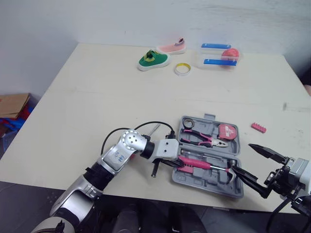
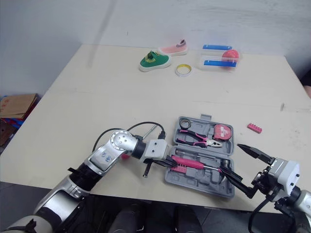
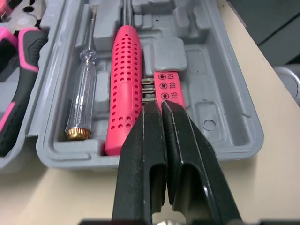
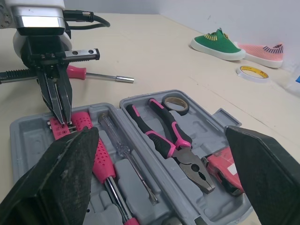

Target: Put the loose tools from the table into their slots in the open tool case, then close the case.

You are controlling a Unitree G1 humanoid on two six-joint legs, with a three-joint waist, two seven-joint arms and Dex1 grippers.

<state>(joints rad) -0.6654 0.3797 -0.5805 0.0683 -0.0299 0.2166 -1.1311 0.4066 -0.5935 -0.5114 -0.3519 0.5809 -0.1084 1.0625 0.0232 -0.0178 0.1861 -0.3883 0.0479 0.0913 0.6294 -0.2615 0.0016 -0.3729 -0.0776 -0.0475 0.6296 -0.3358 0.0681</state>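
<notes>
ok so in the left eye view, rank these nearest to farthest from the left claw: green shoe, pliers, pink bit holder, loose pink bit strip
1. pink bit holder: near half of the case, right at the left claw.
2. pliers: far half of the case.
3. loose pink bit strip: on the table, right of the case.
4. green shoe: far table edge.

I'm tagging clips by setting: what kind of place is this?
Probably an indoor lab: a plain table against a bare wall, holding unrelated props such as shoes and a tool case.
</notes>
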